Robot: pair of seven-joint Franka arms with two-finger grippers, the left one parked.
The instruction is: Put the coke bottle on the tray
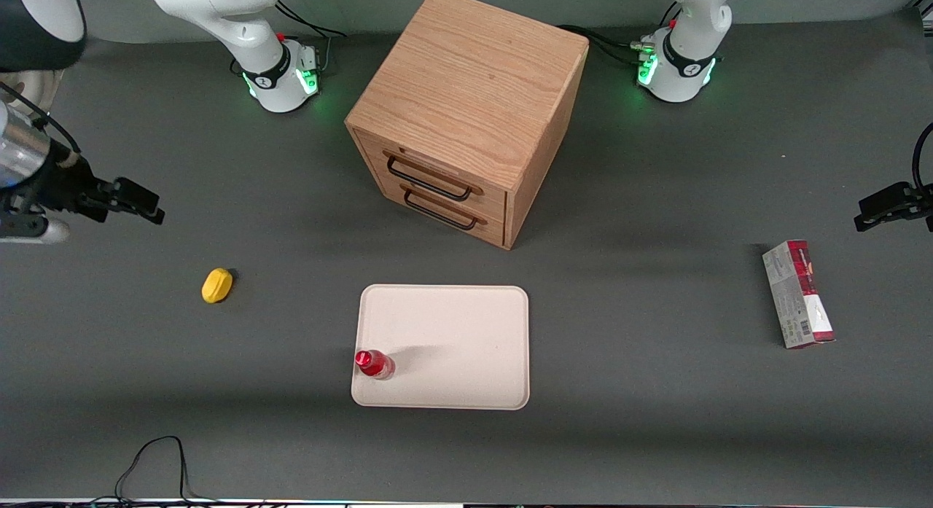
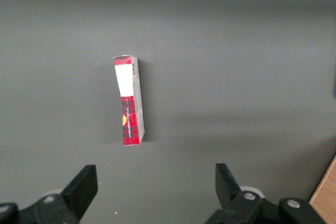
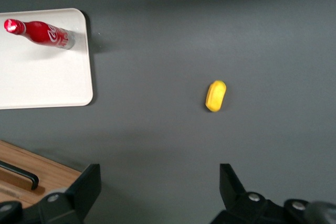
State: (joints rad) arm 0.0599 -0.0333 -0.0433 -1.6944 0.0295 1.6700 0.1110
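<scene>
Coke bottle [image 1: 375, 364] stands upright on the tray [image 1: 452, 333], and we see it in the tray corner that is nearest the front camera and on the working arm's end; its red cap and body rise just inside the low rim. In the right wrist view we find the same bottle [image 3: 39, 32] beside a rounded corner of the tray [image 3: 47, 82], its white script showing. Our tray lies flat on the tabletop [image 1: 627, 435], in front of the drawers of the wooden cabinet [image 1: 466, 107], with a strip of bare mat between them.

We see a yellow lemon-shaped object [image 1: 217, 285] on the tabletop toward the working arm's end, well apart from the tray. A red-and-grey carton [image 1: 798, 294] lies flat toward the parked arm's end, also well apart from the tray.

Our gripper [image 1: 138, 202] hangs above the tabletop at the working arm's edge, farther from the front camera than the lemon and well clear of the bottle. From the wrist we see its two fingers [image 3: 86, 184] spread wide with nothing between them.
</scene>
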